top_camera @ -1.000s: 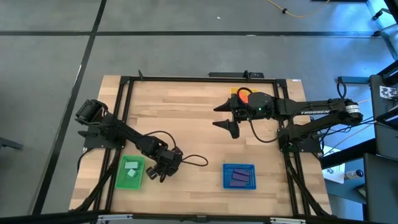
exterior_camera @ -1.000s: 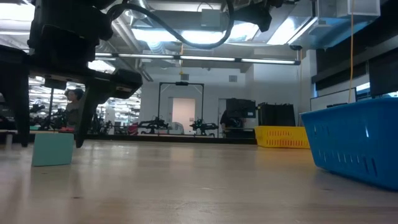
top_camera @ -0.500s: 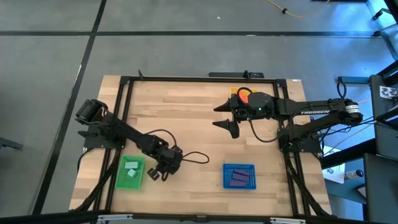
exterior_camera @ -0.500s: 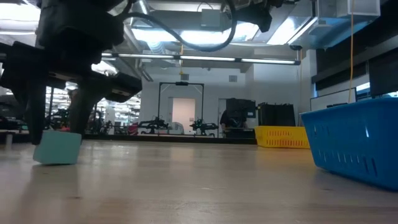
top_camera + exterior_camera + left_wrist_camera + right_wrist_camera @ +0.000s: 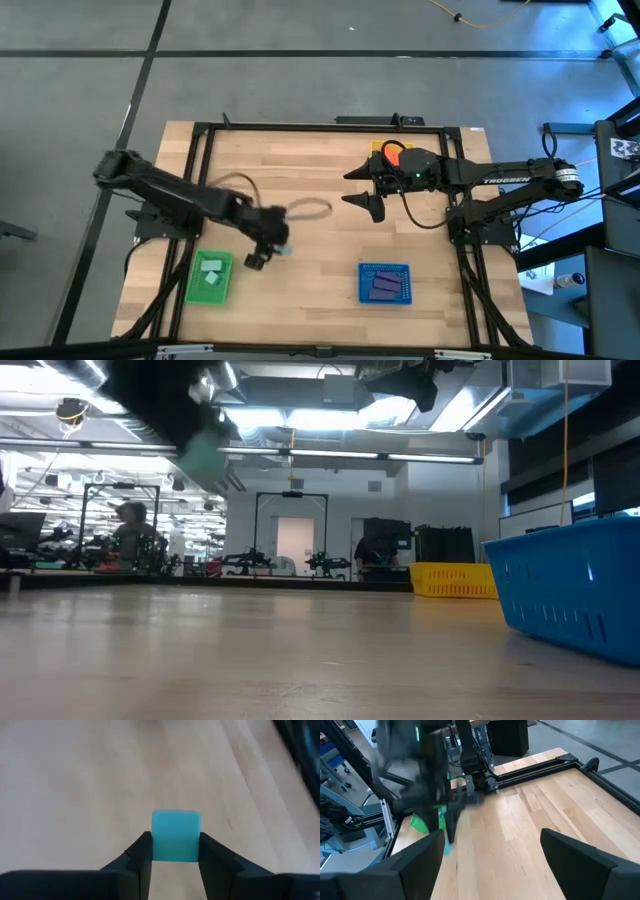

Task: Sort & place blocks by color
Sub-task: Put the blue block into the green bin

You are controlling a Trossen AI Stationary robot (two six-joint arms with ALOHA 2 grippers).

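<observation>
A pale mint-green cube hangs above the wooden table, with my left gripper shut on it. In the high view, the cube and that gripper are just right of the green tray, which holds two mint blocks. In the low view the cube shows blurred, high over the table top. My right gripper stands open above the table's far middle, beside the yellow tray. The blue tray holds purple blocks. My left gripper pinches the cube's two opposite side faces between its two fingers. The fingers slant down at it from above and from the table's left. The cube is lifted clear of the table and sits level in the hold.
Black frame rails run along the table's edges. Bare wood lies between the three trays. The blue tray's wall stands close at the low view's right, the yellow tray farther back. A person is in the room beyond.
My left gripper has shut on the mint cube where it rested on the table, then risen with it and gone a little toward the far edge, its wrist rolling. The cube first tipped, then came up clear of the table.
</observation>
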